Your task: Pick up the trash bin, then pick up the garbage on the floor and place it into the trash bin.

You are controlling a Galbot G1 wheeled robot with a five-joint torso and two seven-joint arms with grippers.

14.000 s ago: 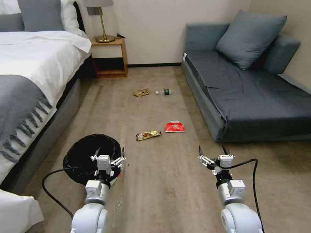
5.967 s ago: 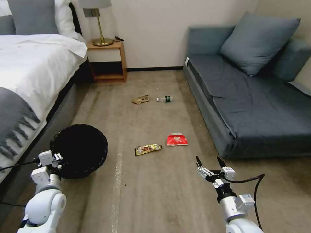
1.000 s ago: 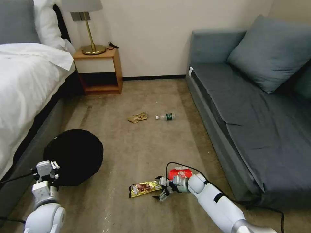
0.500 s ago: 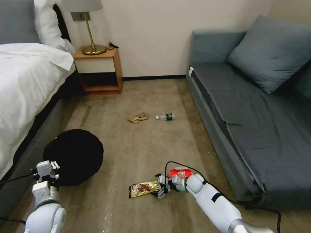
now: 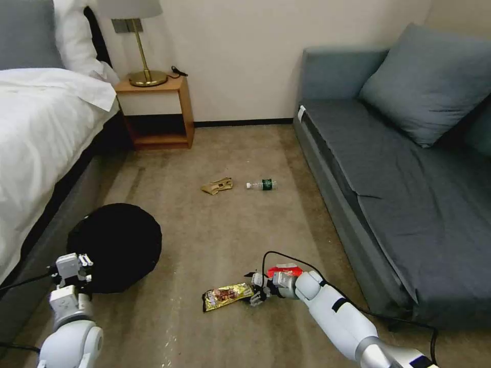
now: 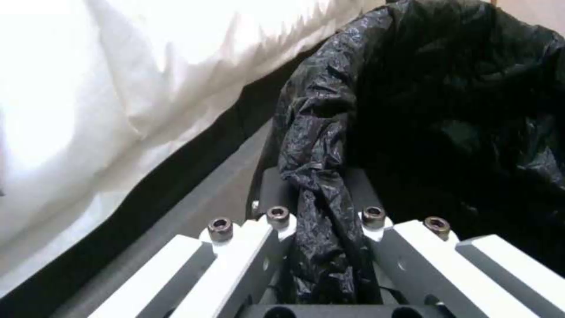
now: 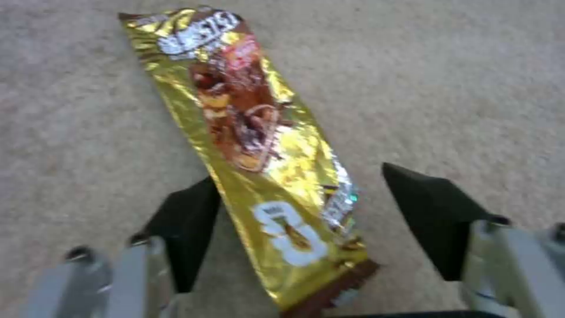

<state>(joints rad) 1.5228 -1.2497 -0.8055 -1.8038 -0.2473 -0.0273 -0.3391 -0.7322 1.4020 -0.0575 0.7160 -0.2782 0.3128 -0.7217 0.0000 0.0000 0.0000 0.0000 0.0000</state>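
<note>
The trash bin (image 5: 115, 248), lined with a crinkly black bag, hangs low beside the bed, and my left gripper (image 5: 71, 266) is shut on its rim. In the left wrist view the fingers (image 6: 268, 225) pinch a fold of the black bag (image 6: 321, 176). My right gripper (image 5: 254, 292) is down at the carpet and open, its fingers either side of one end of the gold-brown candy bar wrapper (image 5: 225, 295) (image 7: 247, 137). The red snack bag (image 5: 283, 268) lies just behind the right arm, partly hidden. Farther off lie the tan paper wrapper (image 5: 217, 185) and the small bottle (image 5: 262, 184).
A bed (image 5: 41, 133) runs along the left and a grey sofa (image 5: 409, 194) along the right. A wooden nightstand (image 5: 156, 112) with a lamp stands against the back wall. Open carpet lies between them.
My right gripper has come down to the carpet, where its open fingers straddle the end of the candy bar wrapper. The left arm and the trash bin have moved too.
</note>
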